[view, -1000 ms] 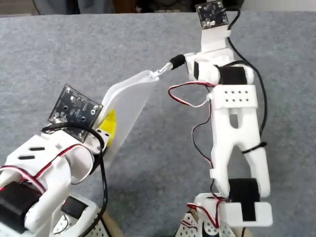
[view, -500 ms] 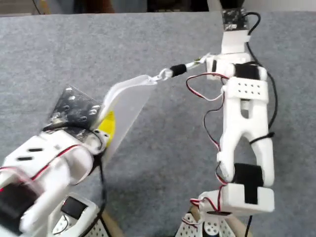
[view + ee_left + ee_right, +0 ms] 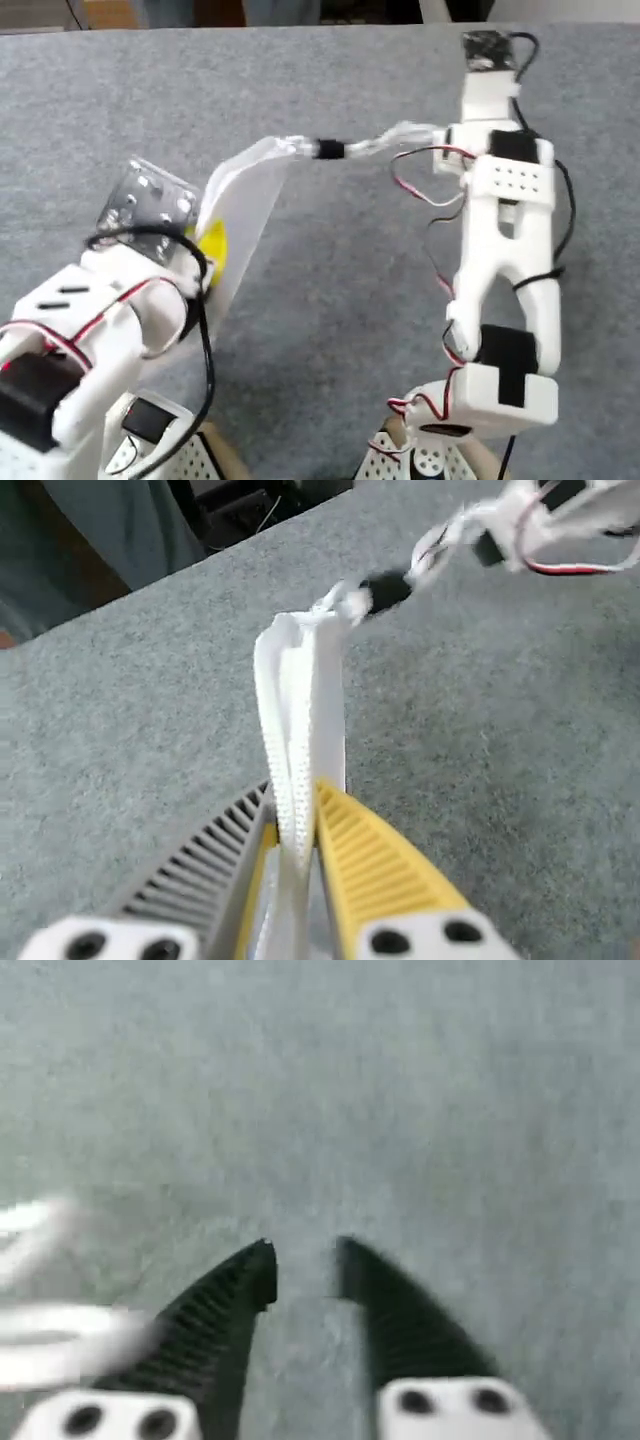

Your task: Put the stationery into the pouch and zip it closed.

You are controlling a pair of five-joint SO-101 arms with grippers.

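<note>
The pouch [image 3: 252,205] is being held up off the worktop [image 3: 330,310] on its edge, zip side uppermost. It is being pinched at the near end of the zip band by the left gripper [image 3: 293,798], whose 2 fingers [image 3: 350,850], 1 yellow and 1 grey, are being pressed shut on the fabric from either side. That hold is judged to be serving as an anchor, so that the zip line is being braced straight against any pull from its far end.

The slider [image 3: 345,602] and its black pull tab [image 3: 330,150] are being shown at the far end of the band, pointing towards the right arm. A pale cord [image 3: 390,140] is trailing on from the tab. The zip is judged to be closed, or very nearly so.

The pouch walls are cloudy, so whether the stationery is inside cannot be told.

The right gripper [image 3: 305,1260] is being held over the worktop with its fingers parted by a narrow gap. Nothing is being gripped between them.
</note>
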